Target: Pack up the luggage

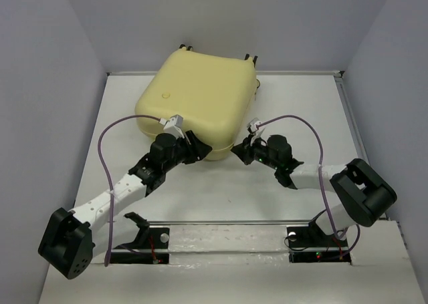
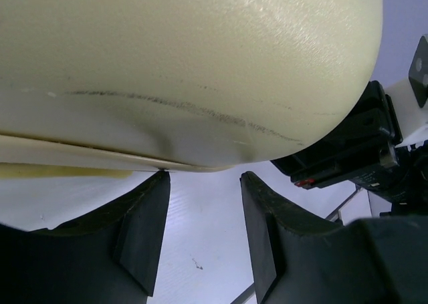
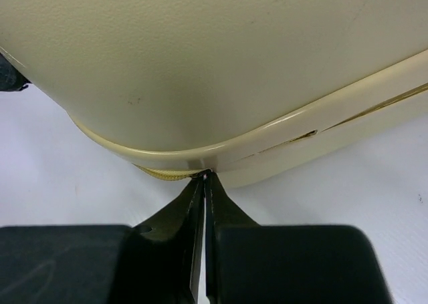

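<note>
White tabletop (image 1: 221,197) between grey walls (image 1: 234,23) carries the luggage (image 1: 197,100), which lies flat and closed at the far centre. Its wheels (image 1: 184,48) face the back wall, and the rounded, nearly square shell is turned a little clockwise. A small round mark (image 1: 165,95) sits on the lid, and dark scuffs (image 2: 200,110) cross its side. The left gripper (image 2: 204,180) sits at the near edge with its fingers apart. The right gripper (image 3: 204,177) has its fingers pressed together, tips at the seam (image 3: 281,140) of the near right corner.
</note>
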`<action>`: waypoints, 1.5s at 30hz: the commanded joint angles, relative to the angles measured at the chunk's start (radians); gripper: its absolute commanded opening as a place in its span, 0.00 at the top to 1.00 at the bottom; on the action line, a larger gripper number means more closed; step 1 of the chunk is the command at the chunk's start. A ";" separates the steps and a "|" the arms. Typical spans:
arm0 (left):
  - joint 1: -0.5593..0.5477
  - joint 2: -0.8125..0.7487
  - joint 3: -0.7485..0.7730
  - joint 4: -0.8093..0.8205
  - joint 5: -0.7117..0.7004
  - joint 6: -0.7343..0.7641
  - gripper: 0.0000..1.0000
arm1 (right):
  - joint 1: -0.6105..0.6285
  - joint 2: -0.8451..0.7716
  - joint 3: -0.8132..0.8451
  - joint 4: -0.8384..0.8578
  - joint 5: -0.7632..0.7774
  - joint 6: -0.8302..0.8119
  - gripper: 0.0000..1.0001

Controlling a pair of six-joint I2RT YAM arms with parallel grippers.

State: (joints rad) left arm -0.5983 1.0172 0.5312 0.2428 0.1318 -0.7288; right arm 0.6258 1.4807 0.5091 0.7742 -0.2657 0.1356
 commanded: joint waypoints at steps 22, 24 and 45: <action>-0.078 0.230 0.420 -0.022 -0.029 0.094 0.51 | 0.523 -0.008 0.149 -0.056 0.355 0.273 0.93; -0.080 0.212 0.446 -0.074 -0.031 0.100 0.51 | 0.523 -0.016 0.178 -0.090 0.347 0.249 0.93; 0.653 0.297 0.823 -0.403 0.061 0.204 0.09 | -0.139 -0.416 0.138 -0.707 0.341 0.363 0.55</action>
State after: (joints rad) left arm -0.0719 1.1912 1.3445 -0.1612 0.0811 -0.4999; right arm 0.6273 0.9890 0.5323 0.1638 0.1871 0.5159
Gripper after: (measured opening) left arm 0.909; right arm 0.420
